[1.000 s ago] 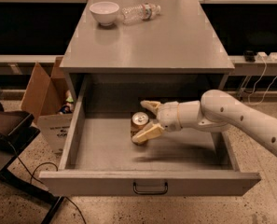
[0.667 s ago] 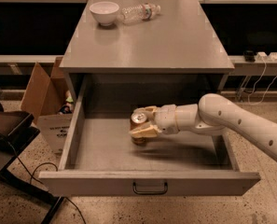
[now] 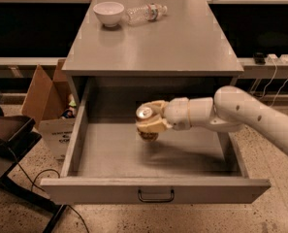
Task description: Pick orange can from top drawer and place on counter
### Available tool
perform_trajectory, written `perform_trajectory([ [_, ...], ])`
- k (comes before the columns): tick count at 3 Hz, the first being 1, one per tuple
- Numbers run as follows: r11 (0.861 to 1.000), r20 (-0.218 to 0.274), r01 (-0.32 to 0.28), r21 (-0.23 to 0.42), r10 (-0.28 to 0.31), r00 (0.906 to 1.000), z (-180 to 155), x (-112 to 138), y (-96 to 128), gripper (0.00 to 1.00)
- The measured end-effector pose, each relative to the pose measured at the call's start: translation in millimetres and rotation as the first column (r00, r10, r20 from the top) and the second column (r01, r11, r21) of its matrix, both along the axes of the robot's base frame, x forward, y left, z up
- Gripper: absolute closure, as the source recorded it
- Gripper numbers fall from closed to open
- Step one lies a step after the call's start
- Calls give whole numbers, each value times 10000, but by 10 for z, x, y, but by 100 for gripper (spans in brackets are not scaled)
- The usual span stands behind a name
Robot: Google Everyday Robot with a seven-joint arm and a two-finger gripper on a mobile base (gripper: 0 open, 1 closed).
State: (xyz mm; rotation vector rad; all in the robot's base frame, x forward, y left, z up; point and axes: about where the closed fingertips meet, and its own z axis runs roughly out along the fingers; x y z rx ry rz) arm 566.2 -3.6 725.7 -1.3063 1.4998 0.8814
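The orange can shows its silver top in the open top drawer, lifted a little above the drawer floor. My gripper reaches in from the right on a white arm and is shut on the can, its pale fingers wrapped around the can's sides. The can's lower body shows below the fingers. The grey counter lies above and behind the drawer.
A white bowl and a clear plastic water bottle, lying on its side, sit at the counter's far left. An open cardboard box stands left of the cabinet. A dark chair is at the far left.
My gripper closed around the can and has lifted it off the drawer floor, moving almost straight up.
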Motion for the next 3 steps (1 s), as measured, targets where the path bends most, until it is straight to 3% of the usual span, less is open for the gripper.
perform_trajectory([
  [1,9999,323,41,-104,-37,9995,741,98,-164,100],
  [2,9990,774,445,83,-450,9960,1661,400,-238,100],
  [3,9843,1151,1429,1037,-1546,9813,2502,1070,-253,100],
])
